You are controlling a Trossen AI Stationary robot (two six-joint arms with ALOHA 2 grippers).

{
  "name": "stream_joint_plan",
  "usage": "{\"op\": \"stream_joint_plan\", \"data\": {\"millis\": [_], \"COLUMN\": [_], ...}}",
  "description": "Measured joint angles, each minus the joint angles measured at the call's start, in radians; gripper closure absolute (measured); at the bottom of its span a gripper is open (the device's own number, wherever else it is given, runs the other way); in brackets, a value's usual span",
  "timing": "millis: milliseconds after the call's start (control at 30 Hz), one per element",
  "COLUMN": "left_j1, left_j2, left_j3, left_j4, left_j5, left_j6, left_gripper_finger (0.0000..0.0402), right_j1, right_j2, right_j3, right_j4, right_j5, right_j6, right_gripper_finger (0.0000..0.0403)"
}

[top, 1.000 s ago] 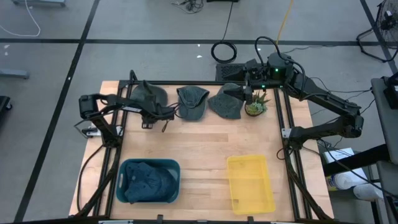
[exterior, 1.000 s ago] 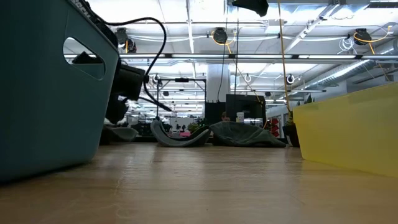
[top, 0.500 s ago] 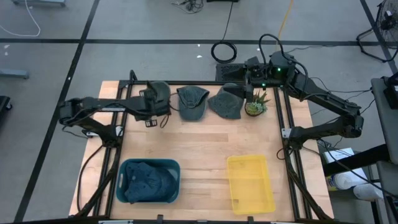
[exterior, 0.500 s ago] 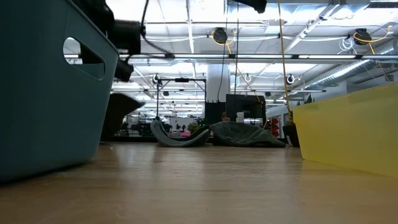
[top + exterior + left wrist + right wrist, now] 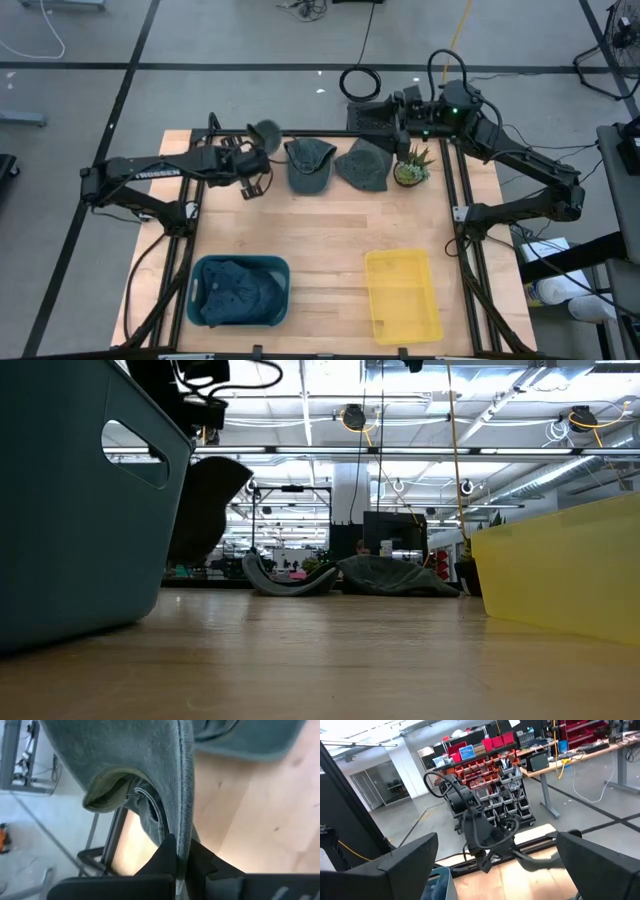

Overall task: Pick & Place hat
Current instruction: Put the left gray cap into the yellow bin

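My left gripper (image 5: 258, 152) is shut on a grey-green hat (image 5: 265, 131), which hangs above the table's far left part. In the low view the hat (image 5: 205, 508) hangs dark, clear of the wood. Two more grey hats (image 5: 309, 164) (image 5: 362, 166) lie flat on the table by the far edge. A teal bin (image 5: 238, 291) at the near left holds more hats. My right gripper (image 5: 400, 118) is open and empty, raised over the far edge. My left gripper pinches the hat's rim (image 5: 183, 836) between its two fingers (image 5: 167, 852), with the folded cloth edge running out from between them. The hat hangs below the gripper, lifted clear of the table and slack.
A small potted plant (image 5: 411, 171) stands at the far right beside the hats. A yellow bin (image 5: 402, 296) sits at the near right, next to the teal bin. Bare wood lies in the middle of the table (image 5: 330, 225).
My left gripper has risen and gone a little toward the table's right with the hat, which has come off the table and now hangs clear. My right gripper has barely moved over the far edge.
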Motion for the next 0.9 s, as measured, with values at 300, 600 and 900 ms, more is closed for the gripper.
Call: {"op": "stream_joint_plan", "data": {"millis": [300, 600, 900], "left_j1": [-0.049, -0.074, -0.074], "left_j2": [0.0, 0.0, 0.0], "left_j3": [0.141, 0.282, 0.437], "left_j4": [0.028, 0.085, 0.254], "left_j5": [0.032, 0.033, 0.056], "left_j6": [0.0, 0.034, 0.09], "left_gripper_finger": [0.0392, 0.0392, 0.0392], "right_j1": [0.0, 0.0, 0.0], "right_j2": [0.0, 0.0, 0.0], "right_j3": [0.0, 0.0, 0.0], "right_j4": [0.027, 0.027, 0.051], "right_j5": [0.0, -0.003, -0.006], "right_j6": [0.055, 0.101, 0.18], "right_gripper_finger": [0.0009, 0.0009, 0.0009]}}
